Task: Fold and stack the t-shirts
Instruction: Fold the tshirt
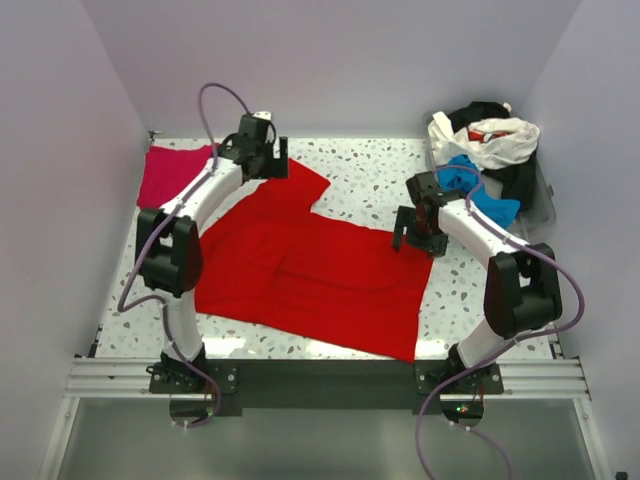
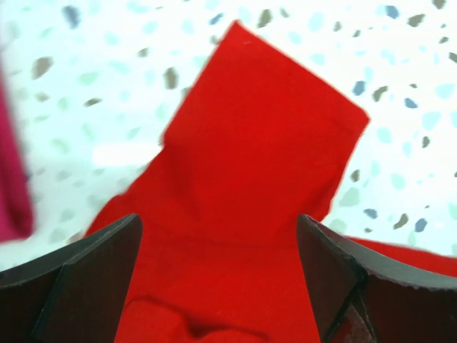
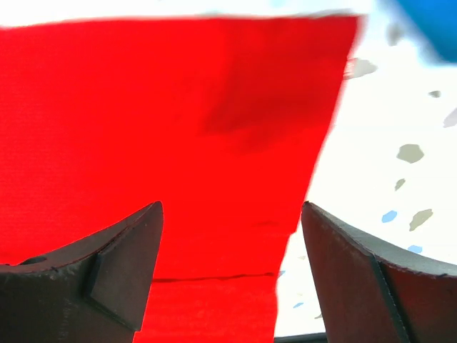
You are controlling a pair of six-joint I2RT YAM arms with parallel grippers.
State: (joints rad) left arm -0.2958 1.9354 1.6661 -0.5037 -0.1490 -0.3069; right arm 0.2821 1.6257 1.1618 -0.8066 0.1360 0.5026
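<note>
A large bright red t-shirt [image 1: 320, 275] lies spread over the middle of the speckled table, one sleeve pointing toward the back. My left gripper [image 1: 262, 160] hovers over that sleeve [image 2: 264, 136], jaws open, red cloth between and below them but not pinched. Over the shirt's far right corner [image 3: 285, 107] stands my right gripper [image 1: 418, 236], also open with nothing gripped. A magenta-pink t-shirt [image 1: 168, 175] lies folded at the back left. At the back right sits a heap of white [image 1: 490, 140], blue [image 1: 478, 190] and black [image 1: 520, 180] t-shirts.
Walls close in the table [image 1: 370, 170] on the left, back and right. The metal rail [image 1: 320, 378] with both arm bases runs along the near edge. A strip of pink cloth [image 2: 11, 179] shows at the left edge of the left wrist view.
</note>
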